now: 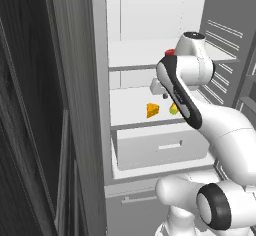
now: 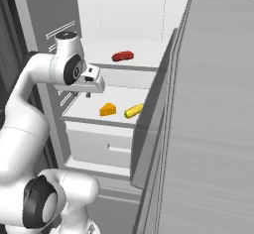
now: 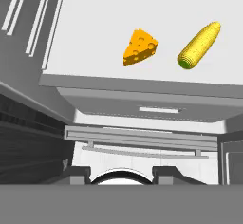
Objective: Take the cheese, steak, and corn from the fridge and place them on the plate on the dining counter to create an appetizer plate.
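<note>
The fridge [image 1: 98, 55] stands open. On its middle white shelf the orange cheese [image 2: 107, 110] wedge and the yellow corn [image 2: 133, 111] cob lie side by side, the cheese [image 3: 140, 47] to the left of the corn [image 3: 199, 45]. One shelf up rests the dark-red steak [image 2: 122, 56], and a red sliver of the steak [image 1: 170, 52] peeks past my arm. My gripper [image 2: 87, 94] hangs open and empty in front of the shelf's front edge, short of the cheese [image 1: 153, 110]. The corn [image 1: 173, 109] is partly behind my forearm. The plate and the dining counter are out of view.
A white drawer [image 2: 99, 146] sits under the middle shelf. The grey fridge door [image 2: 213, 129] swings out on the right, close to the corn. Dark wood-grain cabinets [image 1: 30, 130] flank the fridge on the left. Door racks [image 1: 225, 35] line the fridge's right side.
</note>
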